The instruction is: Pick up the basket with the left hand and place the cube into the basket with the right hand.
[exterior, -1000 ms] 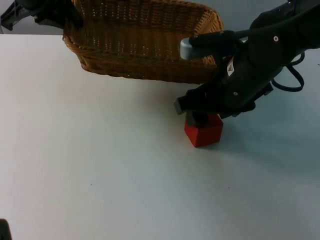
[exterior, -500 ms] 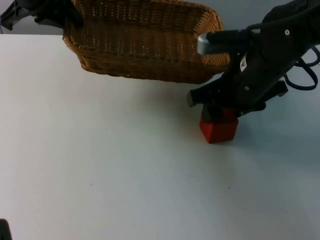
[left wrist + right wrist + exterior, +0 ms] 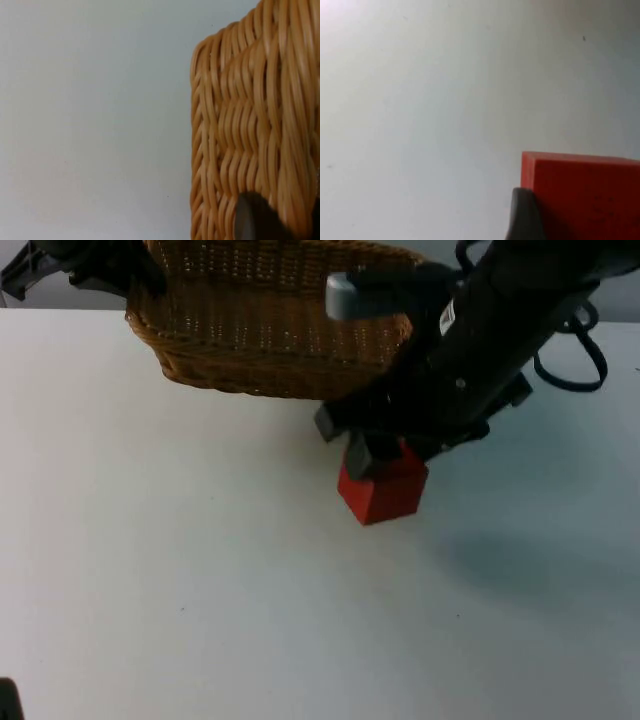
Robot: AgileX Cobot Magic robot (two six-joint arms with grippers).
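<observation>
Right end effector (image 3: 380, 462) grips the red cube (image 3: 385, 492) clear of the bench (image 3: 200, 570), just beside the basket (image 3: 270, 330); left end effector (image 3: 110, 270) clamps the basket's far corner.

One wicker basket (image 3: 280, 320), one red cube (image 3: 385, 492), two end effectors
</observation>
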